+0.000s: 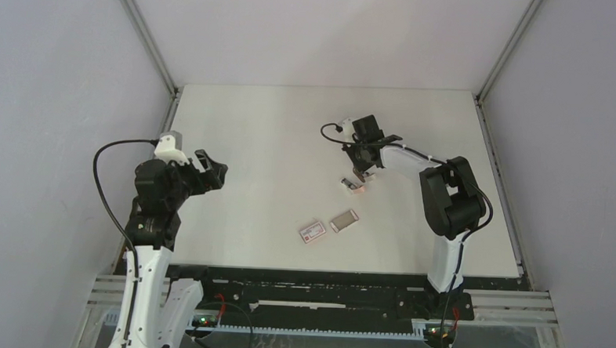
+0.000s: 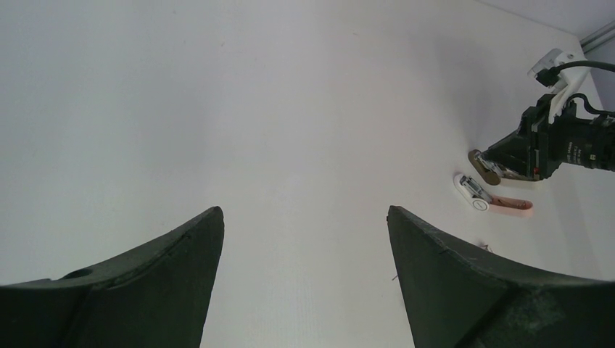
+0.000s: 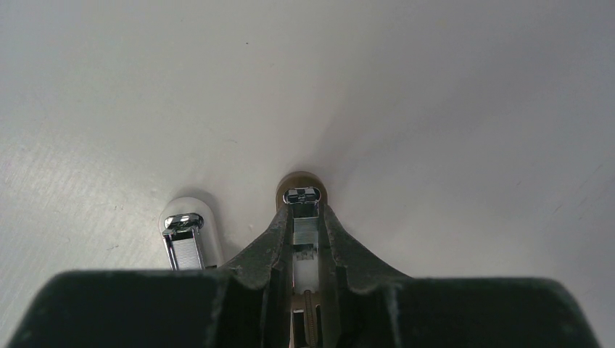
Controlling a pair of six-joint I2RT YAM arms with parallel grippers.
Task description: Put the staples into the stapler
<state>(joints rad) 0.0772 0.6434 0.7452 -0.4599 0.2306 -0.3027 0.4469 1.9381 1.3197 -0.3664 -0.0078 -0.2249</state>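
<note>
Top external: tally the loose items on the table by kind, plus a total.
Stapler: 2
Tray of staples: 1
White box with red label: 1
Total: 4

My right end effector (image 1: 360, 174) is down at a stapler (image 1: 351, 184), right of the middle of the surface (image 1: 252, 132), its fingers on either side of one stapler arm. A second stapler lies beside it. Nearer my bases lie the staples (image 1: 344, 220), with the box (image 1: 312, 232) just left of them. My left end effector (image 1: 214, 171) hangs over the left side, well apart from everything.
</note>
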